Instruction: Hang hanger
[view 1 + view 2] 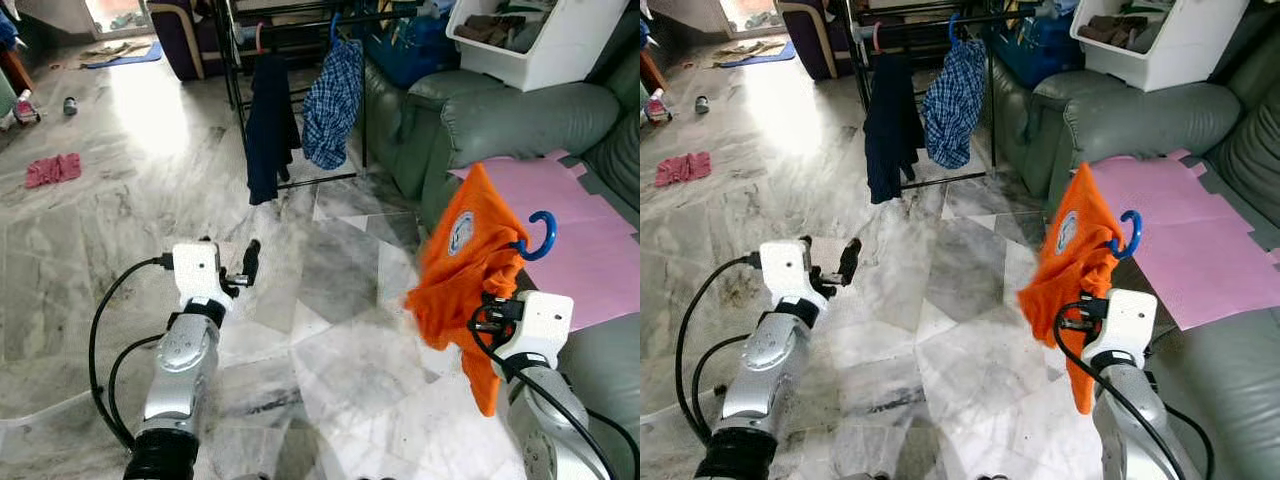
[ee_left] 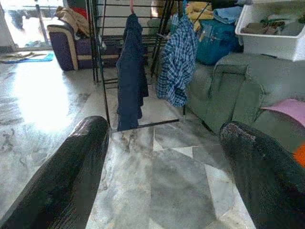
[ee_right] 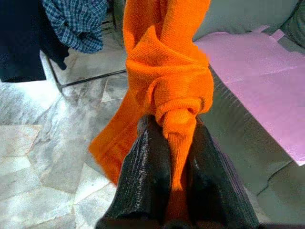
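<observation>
Marble-floored living room [image 1: 330, 330], green sofa on the right, black drying rack at the back.

Right pincer [image 3: 172, 143]: both black fingers closed tight on a bunched fold of one orange shirt [image 1: 470, 270], raised in front of the sofa [image 1: 520, 125]; shirt hangs on one blue hanger [image 1: 541, 236], whose hook stands clear above the cloth, well apart from the rack. Left pincer [image 2: 162, 157]: fingers spread wide, holding nothing, pointed at the drying rack [image 2: 102, 71] across open floor. Rack holds two garments: one dark navy [image 1: 270, 125], one blue checked shirt [image 1: 335, 100], each hung from the top rail. One pink sheet [image 1: 585, 240] lies on the sofa seat, one white bin [image 1: 545, 40] on its arm. One pink cloth [image 1: 52, 169] lies on the floor, far left.
</observation>
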You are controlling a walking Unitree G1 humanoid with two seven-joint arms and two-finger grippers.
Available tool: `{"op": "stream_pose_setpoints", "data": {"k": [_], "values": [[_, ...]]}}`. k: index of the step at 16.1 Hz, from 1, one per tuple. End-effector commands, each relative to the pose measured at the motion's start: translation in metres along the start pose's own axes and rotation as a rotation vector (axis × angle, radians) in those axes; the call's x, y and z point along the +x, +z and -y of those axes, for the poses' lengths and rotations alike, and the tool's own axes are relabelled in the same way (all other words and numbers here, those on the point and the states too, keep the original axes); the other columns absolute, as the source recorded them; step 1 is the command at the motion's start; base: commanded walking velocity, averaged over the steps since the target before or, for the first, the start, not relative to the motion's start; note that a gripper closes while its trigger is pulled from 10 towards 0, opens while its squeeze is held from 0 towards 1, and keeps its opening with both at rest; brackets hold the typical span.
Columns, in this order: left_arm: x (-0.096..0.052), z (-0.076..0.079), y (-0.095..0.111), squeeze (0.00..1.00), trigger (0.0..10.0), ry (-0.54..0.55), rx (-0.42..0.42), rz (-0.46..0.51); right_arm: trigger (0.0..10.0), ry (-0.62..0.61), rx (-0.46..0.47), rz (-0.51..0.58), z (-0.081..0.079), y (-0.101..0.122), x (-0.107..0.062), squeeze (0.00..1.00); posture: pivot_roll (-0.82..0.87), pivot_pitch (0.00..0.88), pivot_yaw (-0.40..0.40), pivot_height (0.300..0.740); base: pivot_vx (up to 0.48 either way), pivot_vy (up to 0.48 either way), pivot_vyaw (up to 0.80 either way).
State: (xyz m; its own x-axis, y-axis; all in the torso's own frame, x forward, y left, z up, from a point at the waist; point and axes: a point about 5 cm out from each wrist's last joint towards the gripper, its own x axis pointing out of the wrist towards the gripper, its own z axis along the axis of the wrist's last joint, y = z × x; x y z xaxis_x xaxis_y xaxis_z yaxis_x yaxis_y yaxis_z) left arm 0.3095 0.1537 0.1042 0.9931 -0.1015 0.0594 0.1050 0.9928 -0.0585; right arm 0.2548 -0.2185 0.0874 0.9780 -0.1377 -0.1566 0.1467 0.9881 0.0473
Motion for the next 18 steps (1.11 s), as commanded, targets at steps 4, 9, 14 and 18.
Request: {"op": "stream_pose_setpoints", "data": {"k": [4, 9, 14, 18], "values": [[-0.001, -0.002, 0.002, 0.0, 10.0, 0.0, 0.0, -0.001, 10.0, -0.019, 0.021, 0.053, 0.002, 0.014, 0.004, 0.0, -0.08, 0.071, 0.015, 0.74, 0.307, 0.0, 0.0], [-0.003, -0.005, 0.001, 0.0, 10.0, 0.008, 0.006, -0.015, 10.0, -0.015, 0.033, 0.05, 0.0, 0.013, 0.004, 0.0, -0.08, 0.072, 0.016, 0.74, 0.394, 0.0, 0.0], [-0.022, -0.019, -0.005, 0.0, 10.0, 0.078, 0.054, -0.03, 10.0, -0.006, 0.031, 0.035, -0.001, 0.005, 0.001, 0.0, -0.05, 0.034, 0.003, 0.74, 0.403, 0.0, 0.0], [-0.048, -0.042, -0.014, 0.0, 10.0, 0.158, 0.114, -0.07, 10.0, 0.021, 0.031, 0.01, -0.009, -0.005, -0.002, 0.0, -0.01, 0.014, -0.009, 0.74, 0.406, 0.0, 0.0]]}}
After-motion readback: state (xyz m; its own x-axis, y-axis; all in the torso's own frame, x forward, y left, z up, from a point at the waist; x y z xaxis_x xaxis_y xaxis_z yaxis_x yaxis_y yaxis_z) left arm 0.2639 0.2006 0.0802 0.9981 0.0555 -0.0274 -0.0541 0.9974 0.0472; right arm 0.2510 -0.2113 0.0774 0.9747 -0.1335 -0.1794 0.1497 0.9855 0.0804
